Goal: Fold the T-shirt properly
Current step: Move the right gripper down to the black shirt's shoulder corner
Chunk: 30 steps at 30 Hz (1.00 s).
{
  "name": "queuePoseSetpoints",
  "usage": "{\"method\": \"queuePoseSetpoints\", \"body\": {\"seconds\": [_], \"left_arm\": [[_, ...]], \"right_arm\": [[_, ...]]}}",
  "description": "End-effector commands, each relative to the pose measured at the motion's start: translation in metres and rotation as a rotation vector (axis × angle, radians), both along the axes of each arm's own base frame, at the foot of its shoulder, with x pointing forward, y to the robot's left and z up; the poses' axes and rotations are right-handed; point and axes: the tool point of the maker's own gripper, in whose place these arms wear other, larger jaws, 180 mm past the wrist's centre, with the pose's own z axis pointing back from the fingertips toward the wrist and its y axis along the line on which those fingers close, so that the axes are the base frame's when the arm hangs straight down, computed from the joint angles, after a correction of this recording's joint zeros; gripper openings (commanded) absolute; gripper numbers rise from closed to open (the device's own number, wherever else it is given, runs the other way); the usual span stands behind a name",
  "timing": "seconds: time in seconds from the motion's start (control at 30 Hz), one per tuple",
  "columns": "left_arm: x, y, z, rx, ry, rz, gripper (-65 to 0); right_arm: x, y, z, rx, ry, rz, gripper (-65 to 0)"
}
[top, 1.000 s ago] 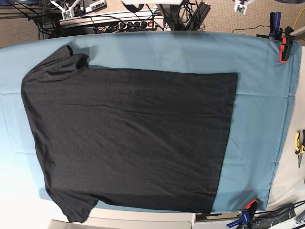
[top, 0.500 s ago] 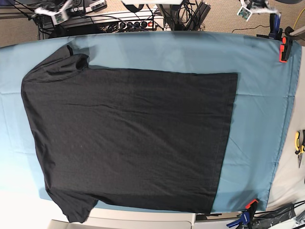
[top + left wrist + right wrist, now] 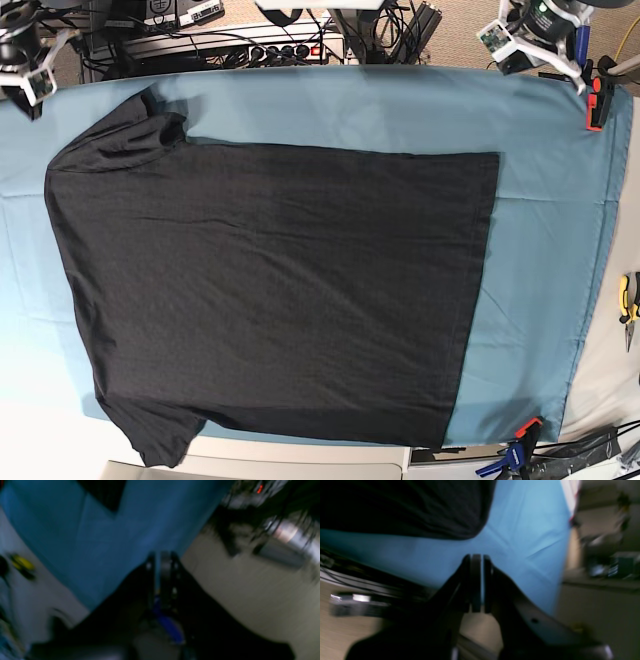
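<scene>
The black T-shirt (image 3: 270, 290) lies spread flat, plain side up, on the teal table cloth (image 3: 545, 260), collar end at the left and hem at the right. My left arm (image 3: 540, 30) hangs over the cloth's far right edge, clear of the shirt. In the blurred left wrist view my left gripper (image 3: 161, 555) is shut and empty above the cloth (image 3: 100, 542), with a shirt corner (image 3: 105, 492) farther off. My right arm (image 3: 25, 65) is at the far left corner. My right gripper (image 3: 477, 556) is shut and empty over the cloth (image 3: 520, 542), just short of the shirt's sleeve (image 3: 407, 507).
An orange clamp (image 3: 597, 100) and a blue-and-orange clamp (image 3: 520, 440) pin the cloth at its right corners. Yellow-handled pliers (image 3: 628, 300) lie off the cloth at the right. A power strip with cables (image 3: 260, 45) runs behind the table.
Both arms have risen into the base view, one at each far corner of the table. The T-shirt has not moved.
</scene>
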Motion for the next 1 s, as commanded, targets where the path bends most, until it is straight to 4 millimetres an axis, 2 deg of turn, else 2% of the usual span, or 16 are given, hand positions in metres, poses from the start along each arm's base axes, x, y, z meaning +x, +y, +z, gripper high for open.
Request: {"method": "queuePoseSetpoints", "body": {"seconds": [0.0,0.13,0.27,0.33,0.47,0.7,0.9,0.97], "left_arm": [[0.006,-0.005,0.007,0.003,-0.035,-0.058,-62.6],[0.010,-0.020,0.009,0.044,-0.057,-0.292,-62.6],[-0.004,-0.042,0.006,0.017,-0.003,-0.545,-62.6],[-0.004,-0.052,0.011,-0.009,-0.039,-0.617,-62.7],[-0.009,-0.065,0.016,-0.038,-0.083,-0.734,-62.7],[-0.010,-0.064,0.015,-0.003,-0.092,-0.778,-65.0],[-0.016,-0.062,0.003,0.051,-0.049,-0.748,-65.0],[-0.022,-0.066,-0.002,0.056,-0.026,-0.747,-62.8]], "right_arm": [[0.011,0.005,0.013,-0.037,-0.027,0.064,-62.2],[0.030,0.020,0.019,-0.135,0.029,0.265,-62.2],[0.035,0.038,0.011,-0.148,0.143,0.443,-62.2],[0.034,0.046,0.007,-0.144,0.187,0.517,-62.2],[0.043,0.056,0.012,-0.166,0.181,0.609,-62.2],[0.055,0.056,0.014,-0.268,0.224,0.700,-62.3],[0.060,0.056,-0.016,-0.345,0.208,0.666,-62.3],[0.062,0.054,-0.029,-0.368,0.205,0.638,-62.2]]}}
